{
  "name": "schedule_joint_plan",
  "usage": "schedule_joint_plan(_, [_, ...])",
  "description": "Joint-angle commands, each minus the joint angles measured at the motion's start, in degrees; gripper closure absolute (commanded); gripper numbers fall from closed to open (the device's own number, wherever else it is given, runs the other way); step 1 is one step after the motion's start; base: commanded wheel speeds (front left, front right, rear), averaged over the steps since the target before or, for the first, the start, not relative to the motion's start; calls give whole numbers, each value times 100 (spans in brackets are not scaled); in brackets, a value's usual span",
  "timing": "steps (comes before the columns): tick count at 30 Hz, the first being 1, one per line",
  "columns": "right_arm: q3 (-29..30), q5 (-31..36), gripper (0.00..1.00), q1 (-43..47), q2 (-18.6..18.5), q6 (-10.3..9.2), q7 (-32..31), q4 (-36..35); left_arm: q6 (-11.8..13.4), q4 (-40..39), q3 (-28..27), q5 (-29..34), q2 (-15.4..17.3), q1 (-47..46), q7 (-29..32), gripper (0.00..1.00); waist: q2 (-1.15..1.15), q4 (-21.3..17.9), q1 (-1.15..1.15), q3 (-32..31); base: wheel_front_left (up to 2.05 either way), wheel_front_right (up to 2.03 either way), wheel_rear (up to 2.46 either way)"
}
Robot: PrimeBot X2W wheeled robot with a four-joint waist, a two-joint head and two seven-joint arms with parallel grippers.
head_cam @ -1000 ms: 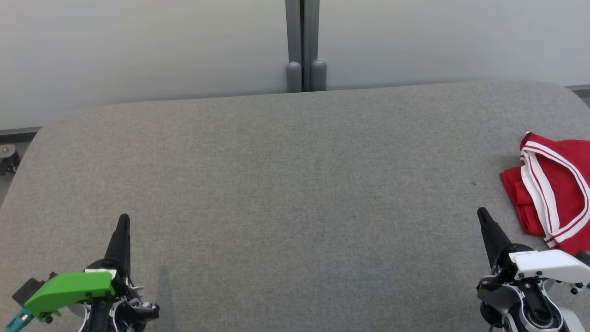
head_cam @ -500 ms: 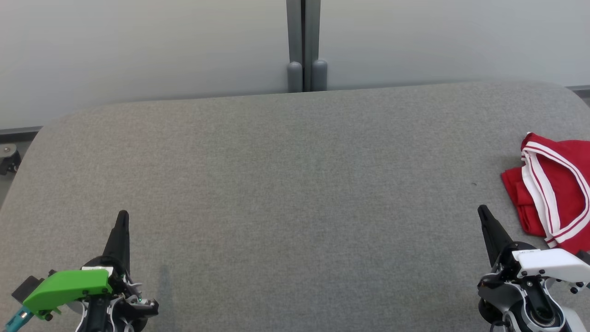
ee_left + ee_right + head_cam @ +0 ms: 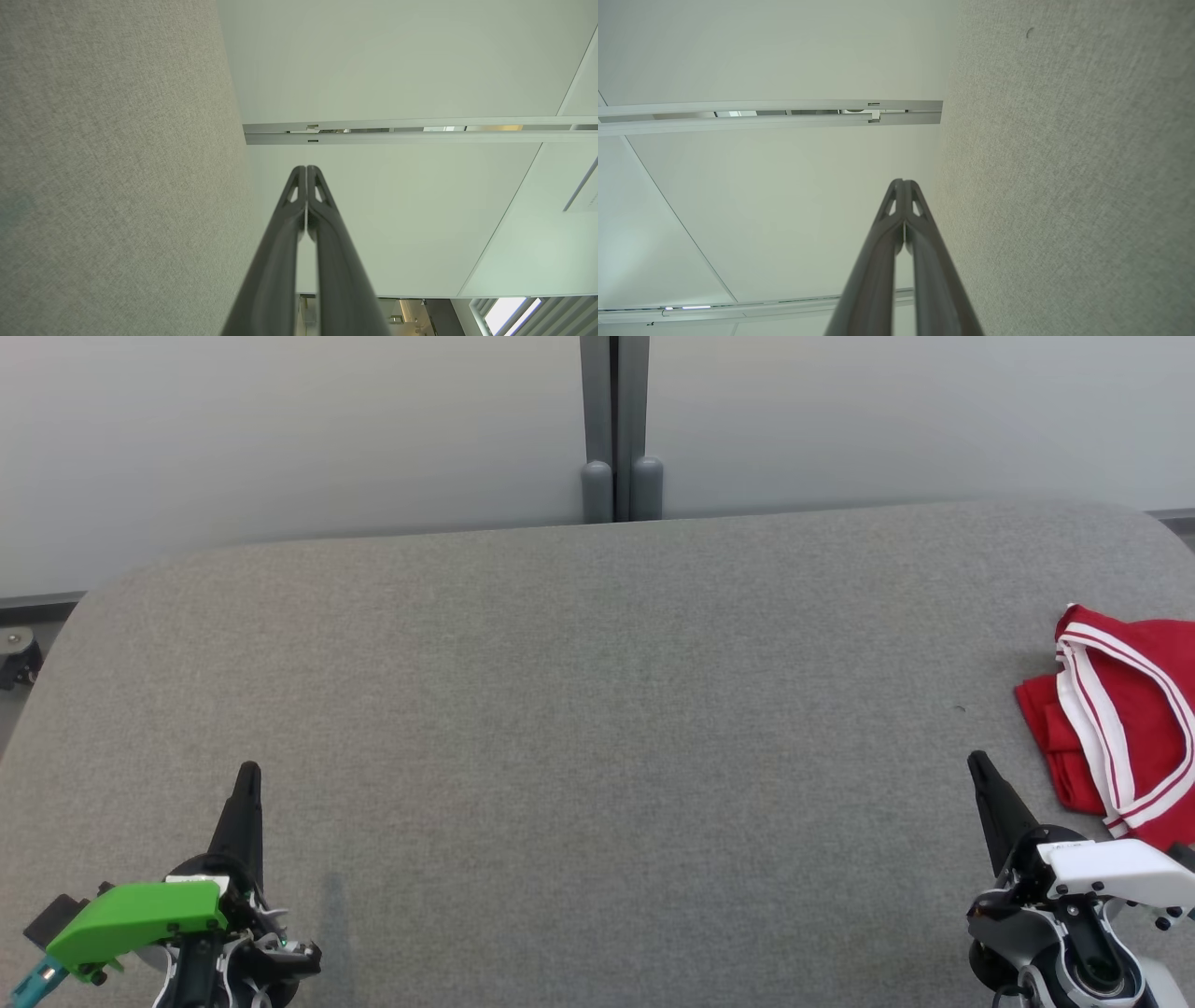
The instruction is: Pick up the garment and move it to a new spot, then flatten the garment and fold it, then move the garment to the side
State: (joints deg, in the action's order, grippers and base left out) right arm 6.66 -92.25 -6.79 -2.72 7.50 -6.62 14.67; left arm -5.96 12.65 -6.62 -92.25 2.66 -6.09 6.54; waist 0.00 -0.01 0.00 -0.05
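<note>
Garment (image 3: 1125, 709) sits folded at 3 o'clock on bench (image 3: 597, 709); left pincer (image 3: 248, 773) and right pincer (image 3: 976, 761) closed, empty; task seemingly done.

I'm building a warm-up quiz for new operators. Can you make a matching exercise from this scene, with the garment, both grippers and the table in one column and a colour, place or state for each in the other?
Column one:
1. garment
2. left gripper
3. right gripper
4. table

Column two:
A. shut, lower right of the head view
B. grey cloth surface
C. red with white stripes, folded
D. shut, lower left of the head view

Pairs: 1-C, 2-D, 3-A, 4-B
</note>
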Motion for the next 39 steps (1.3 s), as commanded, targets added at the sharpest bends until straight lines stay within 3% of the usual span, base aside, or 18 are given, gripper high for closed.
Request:
schedule_joint_plan(1, [10,-11,100,-36,-30,-2,-21,-23,14,-22,-14,-19,40,-65,23,100,0,0,0,0,0,0,0])
schedule_joint_plan(39, [10,-11,100,-36,-30,-2,-21,-23,14,-21,-11,-20,40,-65,22,100,0,0,0,0,0,0,0])
